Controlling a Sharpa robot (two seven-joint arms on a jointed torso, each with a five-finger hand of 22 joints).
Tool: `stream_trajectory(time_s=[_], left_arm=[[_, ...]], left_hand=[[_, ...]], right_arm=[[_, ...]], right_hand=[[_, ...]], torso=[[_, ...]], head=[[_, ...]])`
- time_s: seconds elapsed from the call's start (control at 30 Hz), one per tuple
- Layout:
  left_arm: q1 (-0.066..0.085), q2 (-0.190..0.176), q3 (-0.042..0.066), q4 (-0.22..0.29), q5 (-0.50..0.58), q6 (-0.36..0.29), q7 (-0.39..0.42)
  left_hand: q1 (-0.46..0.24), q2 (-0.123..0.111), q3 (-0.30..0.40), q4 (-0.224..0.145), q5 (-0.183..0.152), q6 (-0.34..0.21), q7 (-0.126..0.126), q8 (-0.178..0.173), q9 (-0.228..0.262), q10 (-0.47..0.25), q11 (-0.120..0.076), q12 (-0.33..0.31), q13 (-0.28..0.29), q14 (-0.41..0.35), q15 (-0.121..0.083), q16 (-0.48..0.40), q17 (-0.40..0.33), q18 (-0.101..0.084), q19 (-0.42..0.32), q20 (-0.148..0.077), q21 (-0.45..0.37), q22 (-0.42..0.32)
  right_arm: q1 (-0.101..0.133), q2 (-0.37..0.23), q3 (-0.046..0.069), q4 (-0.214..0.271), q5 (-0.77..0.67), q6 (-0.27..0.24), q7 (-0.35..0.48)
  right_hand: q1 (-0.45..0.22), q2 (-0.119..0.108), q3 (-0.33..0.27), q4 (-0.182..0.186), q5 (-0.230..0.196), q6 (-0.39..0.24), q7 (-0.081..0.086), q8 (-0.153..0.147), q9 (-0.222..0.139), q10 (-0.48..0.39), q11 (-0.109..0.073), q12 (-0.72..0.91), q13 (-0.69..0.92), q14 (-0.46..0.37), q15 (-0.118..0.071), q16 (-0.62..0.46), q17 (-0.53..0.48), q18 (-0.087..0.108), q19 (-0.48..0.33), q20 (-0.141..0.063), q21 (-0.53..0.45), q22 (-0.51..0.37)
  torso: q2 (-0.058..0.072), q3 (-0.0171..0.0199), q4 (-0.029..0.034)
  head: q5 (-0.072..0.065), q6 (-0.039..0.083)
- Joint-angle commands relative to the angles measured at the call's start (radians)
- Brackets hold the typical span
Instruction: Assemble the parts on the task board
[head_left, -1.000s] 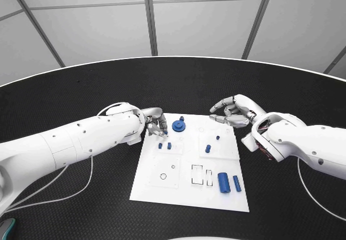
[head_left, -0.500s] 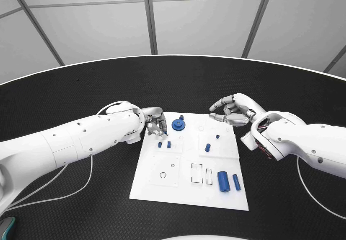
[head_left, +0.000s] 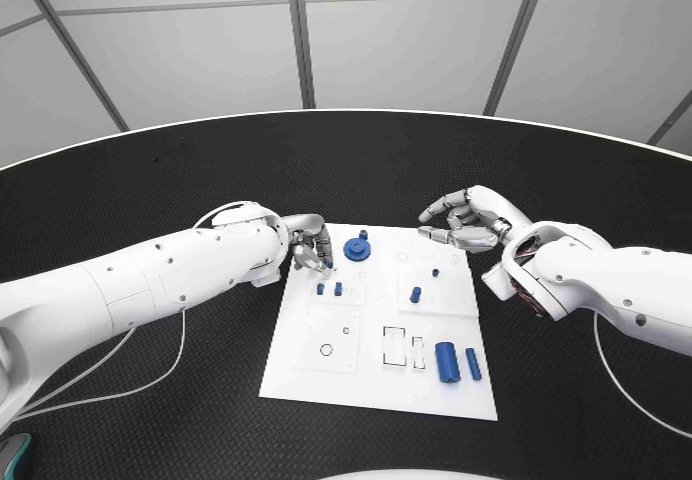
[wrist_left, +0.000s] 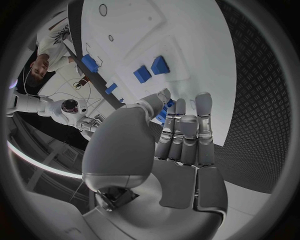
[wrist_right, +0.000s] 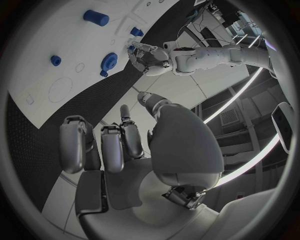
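Observation:
The white task board lies mid-table. My left hand hovers at its far-left corner, and its thumb and fingers pinch a small blue part, mostly hidden. Just right of that hand a blue gear-like part stands on the board. Two small blue pegs stand below the hand, and another peg stands mid-board. Two blue cylinders lie near the front right. My right hand hangs over the far-right corner, its fingers curled in with nothing in them.
Black outlines and small round holes mark the board's front half. Black textured tabletop surrounds the board. A white cable trails from my left arm across the table's left side.
The left hand's fingers have barely moved with the small blue part. The right hand has stayed where it was.

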Motion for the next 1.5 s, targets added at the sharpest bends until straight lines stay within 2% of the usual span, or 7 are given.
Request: stream_trajectory(time_s=[0.03,0.2,0.47,1.3,1.5], left_arm=[[0.0,0.0,0.0,-0.002,-0.001,0.001,0.0],[0.0,0.003,0.0,-0.004,-0.001,0.006,-0.001],[0.0,0.011,0.0,-0.008,-0.021,0.019,0.001],[-0.001,0.017,0.0,-0.001,-0.027,0.024,0.008],[-0.001,0.017,0.0,0.001,-0.027,0.021,0.012]], left_hand=[[0.006,0.001,0.004,-0.002,-0.003,-0.003,-0.001,0.005,0.001,0.001,0.003,-0.004,0.001,-0.001,0.0,0.002,-0.001,0.007,0.001,0.002,-0.005,-0.001],[0.006,0.001,0.004,-0.002,-0.003,-0.003,-0.001,0.005,0.001,0.001,0.003,-0.004,0.001,-0.001,0.0,0.002,-0.001,0.007,0.001,0.002,-0.005,-0.001],[0.008,0.001,0.005,-0.003,-0.003,-0.003,-0.001,0.004,0.002,0.001,0.003,-0.005,0.001,-0.002,0.0,0.002,0.0,0.008,0.0,0.002,-0.007,-0.003],[0.007,-0.002,0.003,-0.002,-0.004,-0.004,0.001,0.002,0.003,0.001,0.005,-0.007,0.002,-0.005,0.002,0.002,-0.001,0.008,-0.003,0.002,-0.011,-0.008],[0.01,-0.009,0.002,-0.002,-0.003,-0.022,0.007,-0.012,0.001,-0.002,0.009,-0.012,0.003,0.002,0.005,0.007,0.022,0.007,0.0,0.005,-0.01,-0.005]], right_arm=[[0.0,0.0,0.0,0.0,0.0,0.0,0.0],[0.0,0.0,0.0,0.0,0.0,0.0,0.0],[0.0,0.0,0.0,0.001,0.0,0.0,0.0],[0.0,0.0,0.0,0.001,0.0,0.0,0.0],[0.0,0.001,0.0,0.001,0.0,0.0,0.001]], right_hand=[[-0.001,0.006,-0.001,0.006,0.003,0.005,0.002,0.005,-0.001,0.002,0.0,0.004,0.095,0.084,-0.007,-0.002,0.168,0.009,0.027,-0.008,-0.002,0.058],[-0.001,0.006,-0.001,0.006,0.003,0.005,0.002,0.005,-0.001,0.002,0.0,0.004,0.095,0.084,-0.007,-0.002,0.168,0.009,0.027,-0.008,-0.002,0.058],[-0.001,0.006,-0.001,0.006,0.003,0.005,0.002,0.005,-0.001,0.002,0.0,0.004,0.095,0.084,-0.007,-0.002,0.168,0.009,0.027,-0.008,-0.002,0.058],[-0.001,0.006,-0.001,0.006,0.003,0.005,0.002,0.005,-0.001,0.002,0.0,0.004,0.095,0.084,-0.007,-0.002,0.168,0.009,0.027,-0.008,-0.002,0.058],[-0.001,0.006,-0.001,0.006,0.003,0.005,0.002,0.005,-0.001,0.002,0.0,0.004,0.095,0.084,-0.007,-0.002,0.168,0.009,0.027,-0.008,-0.002,0.058]], torso=[[0.0,0.0003,-0.0012],[0.0,0.0008,0.0002],[0.0,0.0006,-0.0012],[-0.001,0.0008,-0.0001],[-0.001,0.001,-0.0003]], head=[[0.001,-0.001],[0.0,-0.002],[0.0,-0.003],[-0.004,-0.007],[-0.004,-0.008]])
